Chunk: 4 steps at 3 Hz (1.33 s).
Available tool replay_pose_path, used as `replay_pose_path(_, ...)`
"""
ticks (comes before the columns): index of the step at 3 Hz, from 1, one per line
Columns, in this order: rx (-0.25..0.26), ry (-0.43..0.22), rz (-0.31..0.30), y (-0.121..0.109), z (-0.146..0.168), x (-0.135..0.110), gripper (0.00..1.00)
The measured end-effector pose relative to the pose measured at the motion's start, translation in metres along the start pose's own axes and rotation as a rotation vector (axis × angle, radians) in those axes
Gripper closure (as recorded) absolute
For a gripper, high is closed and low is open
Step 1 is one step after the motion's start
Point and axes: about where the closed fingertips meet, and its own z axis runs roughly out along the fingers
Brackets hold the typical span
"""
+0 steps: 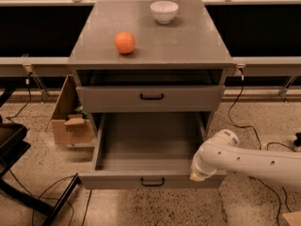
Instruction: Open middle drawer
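The middle drawer (150, 180) is pulled well out of the grey cabinet. Its deep grey tray shows empty, and its low front panel carries a small black bar handle (153, 181). My gripper (197, 174) is at the end of the white arm that comes in from the right. It sits low at the drawer's front right corner, against the front panel's top edge. The wrist hides most of the gripper.
Above the open drawer is a shut, taller-fronted drawer (150, 98) with a black handle. An orange (125, 42) and a white bowl (164, 11) stand on the cabinet top (188, 46). A cardboard box (70, 121) is on the floor at the left, with cables and a dark stand beside it.
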Motion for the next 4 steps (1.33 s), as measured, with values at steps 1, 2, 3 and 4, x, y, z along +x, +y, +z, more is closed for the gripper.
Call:
replay_pose_path(1,0.023,-0.002,-0.001,0.0095,-0.0048,0.0046,1.00)
replay_pose_path(2,0.024,-0.002,-0.001,0.0100,-0.0031,0.0046,1.00)
replay_pose_path(3,0.044,-0.005,-0.001,0.0191,-0.0059,0.0086,1.00)
replay_pose_path(4,0.044,-0.005,-0.001,0.0190,-0.0060,0.0086,1.00)
